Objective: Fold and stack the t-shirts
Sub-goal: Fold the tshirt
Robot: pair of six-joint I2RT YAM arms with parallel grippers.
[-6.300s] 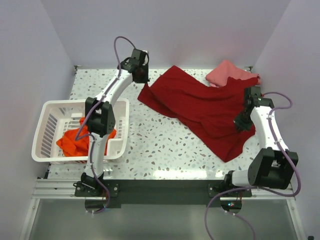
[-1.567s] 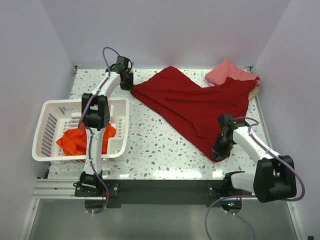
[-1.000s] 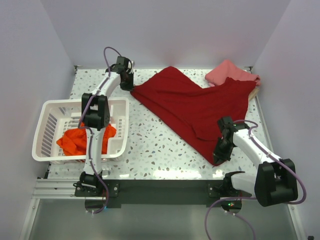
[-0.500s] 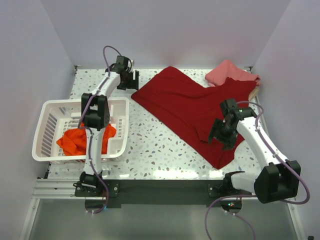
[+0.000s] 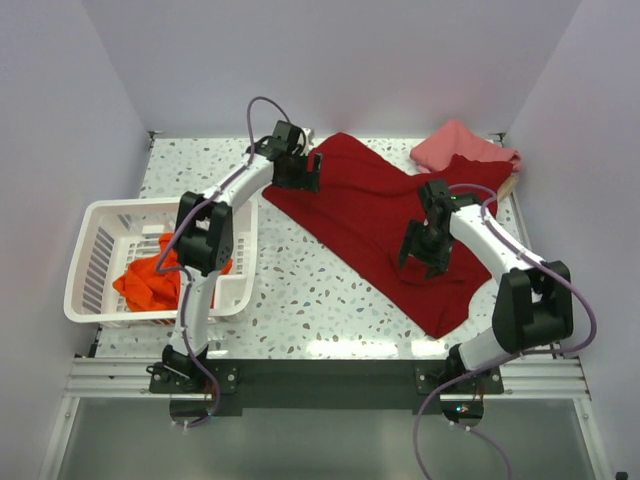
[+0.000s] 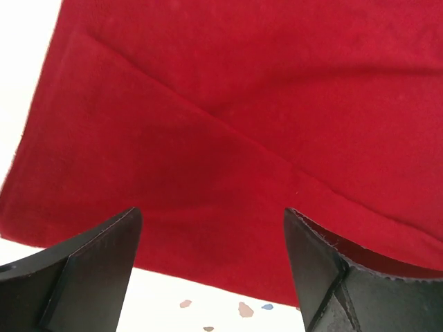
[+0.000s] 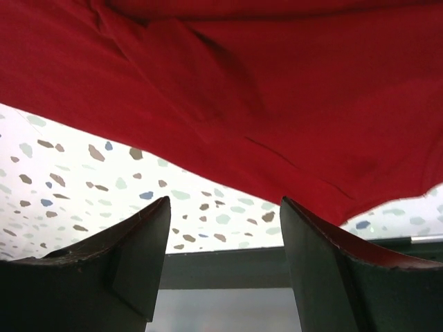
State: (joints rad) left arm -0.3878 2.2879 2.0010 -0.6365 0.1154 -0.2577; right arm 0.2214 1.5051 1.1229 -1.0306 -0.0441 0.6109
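Whereas each gripped an edge a moment ago, the left claw (image 5: 301, 169) and right claw (image 5: 424, 250) now hover open over the crimson t-shirt (image 5: 365, 205), spread on the tabletop (image 5: 300, 290). Spreading seems done; folding follows.

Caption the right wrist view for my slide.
Open right gripper over the edge of the crimson t-shirt on the speckled table.

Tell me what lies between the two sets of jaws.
Only the dark red shirt. In the top view its spread cloth fills the whole stretch from the left jaws to the right jaws. Both wrist views show the jaws open with red cloth beyond them.
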